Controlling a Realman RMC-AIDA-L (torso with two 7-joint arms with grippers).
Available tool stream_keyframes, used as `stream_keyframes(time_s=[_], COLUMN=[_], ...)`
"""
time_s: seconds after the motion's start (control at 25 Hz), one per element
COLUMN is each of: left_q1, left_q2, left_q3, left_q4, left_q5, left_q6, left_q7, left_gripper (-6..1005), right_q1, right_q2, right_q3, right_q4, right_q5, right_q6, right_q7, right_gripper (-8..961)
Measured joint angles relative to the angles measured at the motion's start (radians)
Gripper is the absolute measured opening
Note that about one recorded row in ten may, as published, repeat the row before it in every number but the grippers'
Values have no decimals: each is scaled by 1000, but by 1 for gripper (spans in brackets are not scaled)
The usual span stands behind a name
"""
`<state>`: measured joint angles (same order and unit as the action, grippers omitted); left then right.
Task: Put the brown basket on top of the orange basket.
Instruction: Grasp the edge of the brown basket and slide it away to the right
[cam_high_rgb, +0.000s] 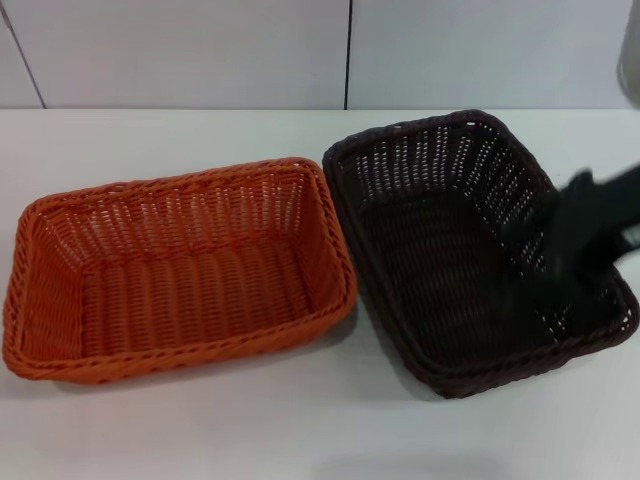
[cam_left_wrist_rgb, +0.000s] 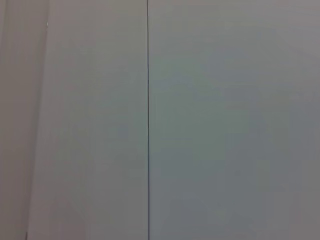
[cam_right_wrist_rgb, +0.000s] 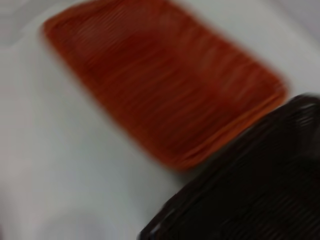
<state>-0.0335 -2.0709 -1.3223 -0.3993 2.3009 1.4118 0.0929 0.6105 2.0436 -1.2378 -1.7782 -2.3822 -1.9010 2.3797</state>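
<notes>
I judge the brown basket (cam_high_rgb: 450, 250) light, stiff and open-weave; its braided rim suits gripping. Right claw (cam_high_rgb: 580, 265) sits at frame right over that rim; it is open.

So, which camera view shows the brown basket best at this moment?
The head view: the whole brown basket sits on the white table beside the orange basket, with the right gripper over its right side. The right wrist view shows only a blurred corner of it. The left wrist view shows none of it.
</notes>
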Motion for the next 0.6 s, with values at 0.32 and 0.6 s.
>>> stream_keyframes(time_s=[0.32, 0.6], left_q1=[-4, -5], left_q2=[-2, -3], left_q3=[7, 26], left_q4=[6, 9], left_q5=[-17, -22], left_q6=[-5, -15], left_q7=[-1, -10], left_gripper=[801, 801], right_q1=[17, 42], right_q2=[8, 16], right_q3=[-36, -50], right_q4=[10, 162], right_q5=[-23, -89], right_q6=[-155, -147], right_q7=[-106, -173], right_gripper=[717, 702])
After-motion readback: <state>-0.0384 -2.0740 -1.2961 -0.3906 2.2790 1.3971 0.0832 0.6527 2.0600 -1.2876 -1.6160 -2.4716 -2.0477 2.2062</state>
